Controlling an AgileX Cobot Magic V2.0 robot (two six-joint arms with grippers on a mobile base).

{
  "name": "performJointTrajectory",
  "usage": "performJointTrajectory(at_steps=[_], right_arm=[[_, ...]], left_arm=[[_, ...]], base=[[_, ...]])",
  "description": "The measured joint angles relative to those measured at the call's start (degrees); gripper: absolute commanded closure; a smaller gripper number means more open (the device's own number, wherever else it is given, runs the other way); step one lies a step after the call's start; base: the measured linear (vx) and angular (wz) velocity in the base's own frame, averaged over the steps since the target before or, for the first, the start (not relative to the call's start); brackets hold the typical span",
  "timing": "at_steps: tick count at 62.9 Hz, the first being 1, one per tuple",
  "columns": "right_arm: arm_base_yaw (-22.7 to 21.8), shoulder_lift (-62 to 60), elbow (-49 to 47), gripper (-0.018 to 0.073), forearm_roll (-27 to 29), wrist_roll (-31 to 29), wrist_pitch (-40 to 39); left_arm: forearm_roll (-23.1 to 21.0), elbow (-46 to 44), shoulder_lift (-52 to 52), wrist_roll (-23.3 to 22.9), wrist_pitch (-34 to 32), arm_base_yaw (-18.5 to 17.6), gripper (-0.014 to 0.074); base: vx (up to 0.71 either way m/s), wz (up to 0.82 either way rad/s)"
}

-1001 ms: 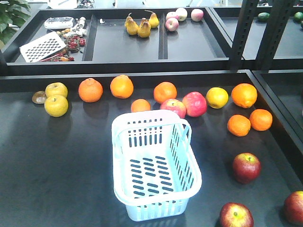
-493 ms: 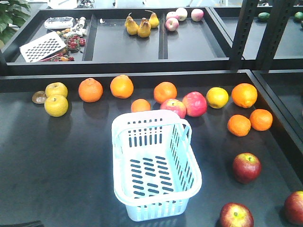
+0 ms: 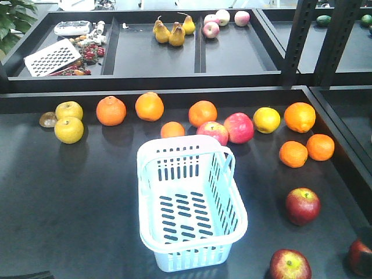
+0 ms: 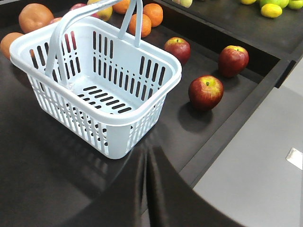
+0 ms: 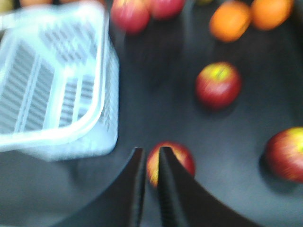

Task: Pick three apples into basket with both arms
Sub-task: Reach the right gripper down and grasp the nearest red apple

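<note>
Three dark red apples lie to the right of the pale blue basket (image 3: 192,203): one apple (image 3: 302,206) further back, one (image 3: 289,265) at the front edge, one (image 3: 361,258) in the right corner, its top darkened. In the left wrist view the basket (image 4: 94,75) stands empty with the apples (image 4: 206,92) (image 4: 233,60) (image 4: 177,48) beyond it. My left gripper (image 4: 146,156) is shut and empty just before the basket's near corner. In the blurred right wrist view my right gripper (image 5: 150,151) has its fingers almost together, empty, above an apple (image 5: 182,158); two more apples (image 5: 218,85) (image 5: 286,153) lie further off.
Oranges (image 3: 111,110), yellow fruit (image 3: 69,129) and pink-red apples (image 3: 239,127) line the table behind the basket. A raised shelf (image 3: 157,58) with pears stands at the back. A dark post (image 3: 299,40) rises at the right. The table's edge (image 4: 227,127) runs close beside the left gripper.
Something dark has come in at the lower right corner and covers the top of the corner apple. A dark sliver has appeared at the bottom left. Fruit and basket have not moved.
</note>
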Motion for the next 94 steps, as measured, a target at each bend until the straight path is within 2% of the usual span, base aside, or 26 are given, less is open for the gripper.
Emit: performJointTrajectory(at_steps=[9, 13, 22, 51, 65, 94], right_arm=[[0.00, 12.73, -2.05, -0.0060, 7.99, -10.78, 1.15], [0.01, 18.25, -2.19, -0.0172, 9.63, -13.90, 0.57], [0.01, 27.55, -2.19, -0.0162, 10.17, -17.45, -1.09], [0.01, 49.35, -4.13, -0.0092, 10.98, -19.41, -8.08], [0.01, 56.41, -7.72, -0.0085, 10.97, -19.41, -8.71], [0.01, 66.40, -7.93, -0.0069, 9.48, -19.36, -12.82]], left_arm=[[0.00, 0.00, 0.00, 0.00, 0.00, 0.00, 0.0604], [0.00, 0.00, 0.00, 0.00, 0.00, 0.00, 0.0604], [0.00, 0.00, 0.00, 0.00, 0.00, 0.00, 0.0603], [0.00, 0.00, 0.00, 0.00, 0.00, 0.00, 0.0603], [0.00, 0.00, 0.00, 0.00, 0.00, 0.00, 0.0603], [0.00, 0.00, 0.00, 0.00, 0.00, 0.00, 0.0603]], base=[[0.00, 0.00], [0.00, 0.00], [0.00, 0.00], [0.00, 0.00], [0.00, 0.00], [0.00, 0.00]])
